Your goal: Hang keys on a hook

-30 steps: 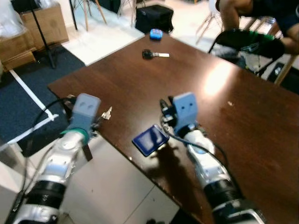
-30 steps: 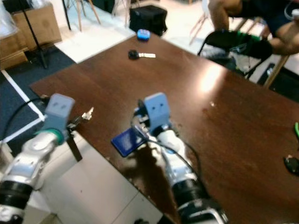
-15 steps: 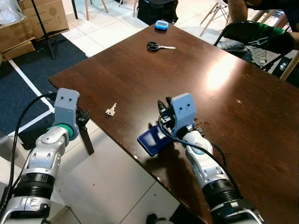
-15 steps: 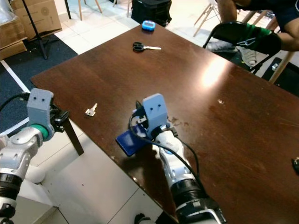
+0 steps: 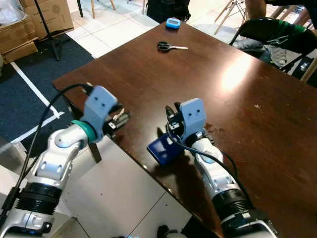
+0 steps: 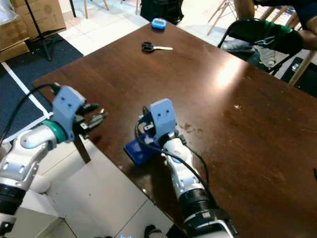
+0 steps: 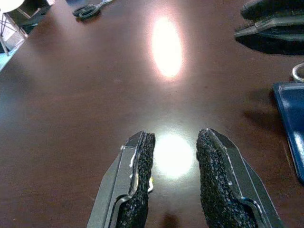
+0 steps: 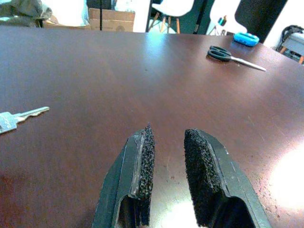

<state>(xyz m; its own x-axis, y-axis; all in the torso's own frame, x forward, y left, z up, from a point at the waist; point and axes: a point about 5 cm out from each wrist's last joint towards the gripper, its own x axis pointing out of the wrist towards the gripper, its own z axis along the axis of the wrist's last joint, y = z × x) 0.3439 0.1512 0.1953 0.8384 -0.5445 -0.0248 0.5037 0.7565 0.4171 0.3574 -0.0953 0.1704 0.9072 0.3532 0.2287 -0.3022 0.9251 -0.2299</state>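
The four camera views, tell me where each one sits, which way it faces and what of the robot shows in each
Left eye view: on the head, looking forward and down at the brown table; both silver arms show, the left gripper at the table's near edge.
Right eye view: its stereo twin, same scene; right gripper above a blue card.
Left wrist view: along its open black fingers over the tabletop toward the scissors.
Right wrist view: along its own fingers, the key lying off to one side.
Shared: both wrist views and both eye views show the scissors.
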